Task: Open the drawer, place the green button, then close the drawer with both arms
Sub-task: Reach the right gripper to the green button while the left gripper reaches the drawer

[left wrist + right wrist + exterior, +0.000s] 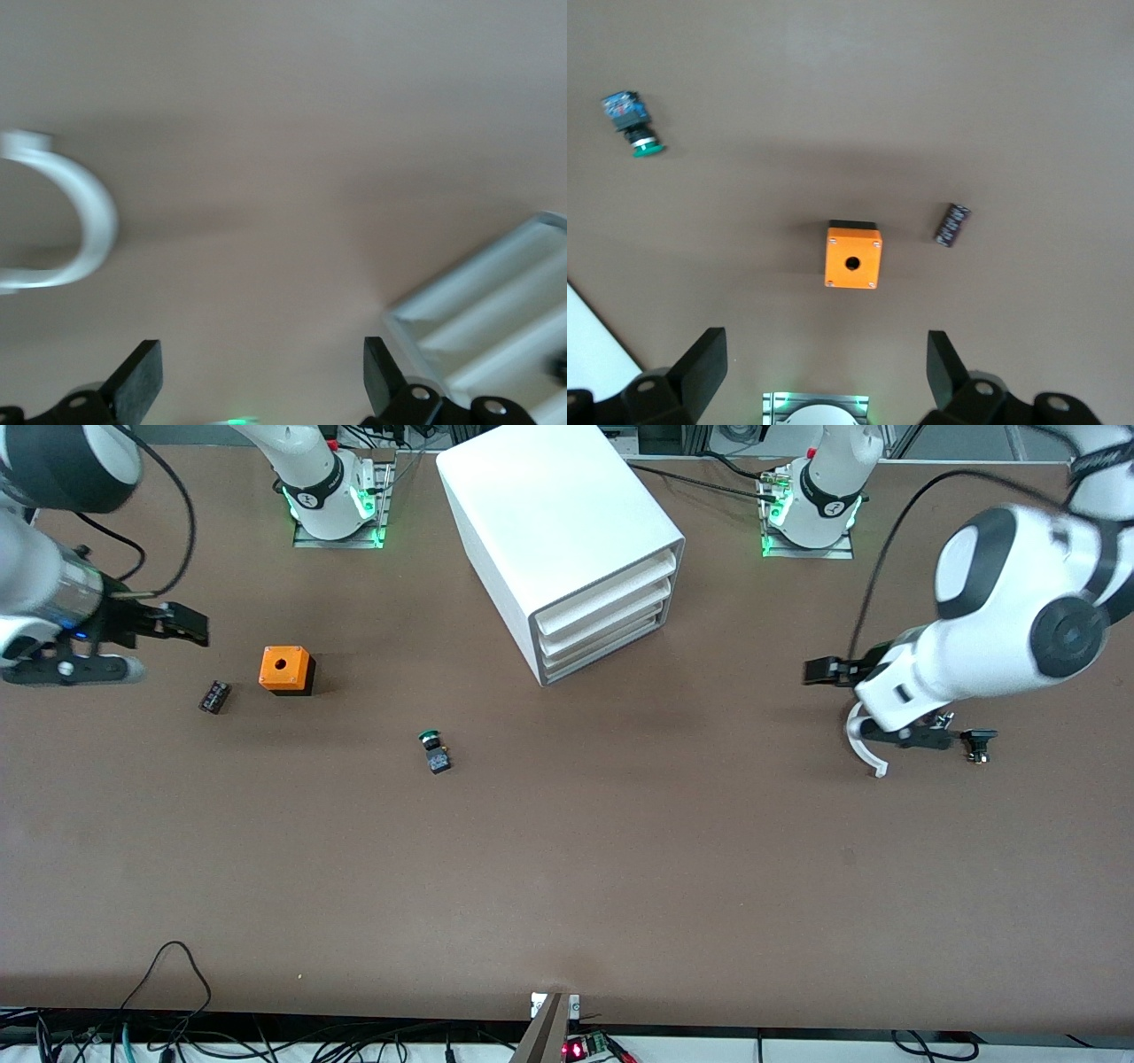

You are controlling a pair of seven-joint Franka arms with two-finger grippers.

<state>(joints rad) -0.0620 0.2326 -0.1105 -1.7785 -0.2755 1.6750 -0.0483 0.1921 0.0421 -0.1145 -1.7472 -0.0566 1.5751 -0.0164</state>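
The white cabinet (567, 531) stands between the two arm bases, and its bottom drawer (609, 652) is pushed in like the two drawers above it. The button (433, 749), green cap on a dark body, lies on its side on the table, nearer to the front camera than the cabinet. It also shows in the right wrist view (631, 124). My left gripper (819, 670) hangs open and empty over the table toward the left arm's end, pointing mostly down. My right gripper (182, 624) hangs open and empty over the right arm's end, near the orange cube.
An orange cube (286, 670) with a hole and a small black part (213, 696) lie toward the right arm's end. A white curved piece (864, 746) and another black part (978, 742) lie under the left arm. Cables run along the table's near edge.
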